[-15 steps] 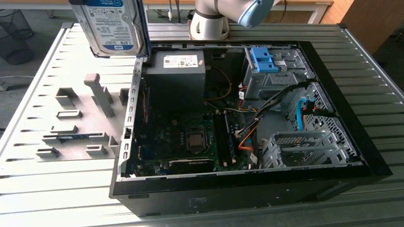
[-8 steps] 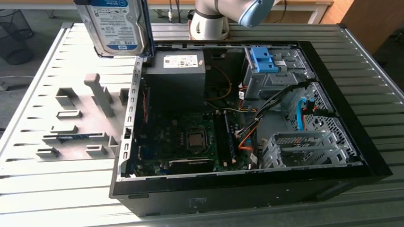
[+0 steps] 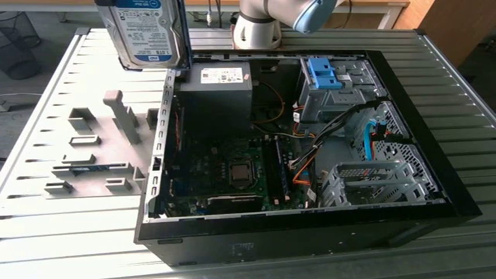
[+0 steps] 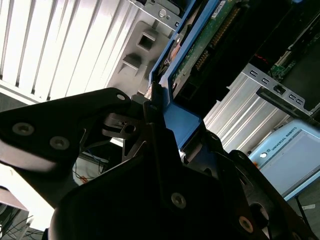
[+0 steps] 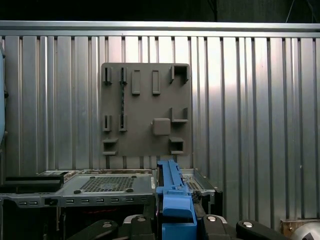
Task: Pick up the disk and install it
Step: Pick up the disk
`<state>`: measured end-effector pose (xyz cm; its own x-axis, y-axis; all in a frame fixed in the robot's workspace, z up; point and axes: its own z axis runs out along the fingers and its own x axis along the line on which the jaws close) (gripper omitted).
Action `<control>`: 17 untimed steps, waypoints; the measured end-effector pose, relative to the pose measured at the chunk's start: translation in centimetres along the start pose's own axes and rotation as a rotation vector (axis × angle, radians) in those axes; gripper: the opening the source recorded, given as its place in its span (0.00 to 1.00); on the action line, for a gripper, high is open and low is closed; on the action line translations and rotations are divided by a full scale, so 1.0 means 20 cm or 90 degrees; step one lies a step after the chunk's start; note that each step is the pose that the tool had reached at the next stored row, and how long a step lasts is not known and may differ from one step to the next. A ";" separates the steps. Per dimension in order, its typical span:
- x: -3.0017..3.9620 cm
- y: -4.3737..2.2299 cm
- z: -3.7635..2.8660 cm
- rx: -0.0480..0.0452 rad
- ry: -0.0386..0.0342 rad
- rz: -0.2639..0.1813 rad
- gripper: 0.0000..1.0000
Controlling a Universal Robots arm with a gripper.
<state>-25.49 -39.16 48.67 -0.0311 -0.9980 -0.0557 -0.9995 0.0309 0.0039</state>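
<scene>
Two dark jaws of the gripper (image 4: 159,102) are pressed together on the blue carrier (image 4: 176,122) that frames the disk (image 3: 146,30), pinching its plastic edge. In the first wrist view the carrier's blue end stands up between the gripper's two halves.

The disk hangs in the air on edge, clear of every surface, above the far corner of the open computer case (image 3: 434,200) on the exterior view's left. Its silver metal body carries a white-and-blue label that faces the exterior camera. In the second wrist view its other face shows a green circuit board (image 4: 220,15).

By my judgement it is dense and rigid for its size, with smooth metal that would slip under a pad, and it would take a knock badly. The carrier's plastic rails look like the safest hold, since they probably give a little and keep pressure off the label and the board.

Inside the case an empty grey drive cage (image 3: 372,177) sits toward the exterior view's right. A grey fixture plate (image 5: 145,110) lies beside the case on the slatted metal table (image 3: 46,87).
</scene>
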 end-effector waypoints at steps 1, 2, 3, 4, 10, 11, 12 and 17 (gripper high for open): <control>0.000 -0.003 0.000 0.0000 0.0000 0.000 0.36; 0.000 -0.005 0.000 0.0000 0.0000 0.000 0.36; 0.000 -0.008 0.000 0.0001 0.0000 0.000 0.36; 0.000 -0.011 0.000 0.0001 0.0000 0.000 0.36; -0.001 -0.027 0.000 0.0001 0.0000 0.000 0.36; -0.001 -0.029 0.000 0.0000 0.0000 0.000 0.36; -0.001 -0.032 0.000 0.0000 0.0000 0.000 0.36; -0.001 -0.045 0.000 0.0000 0.0000 0.000 0.36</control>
<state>-24.59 -39.16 48.67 -0.0311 -0.9980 -0.0557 -0.9995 0.0310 0.0039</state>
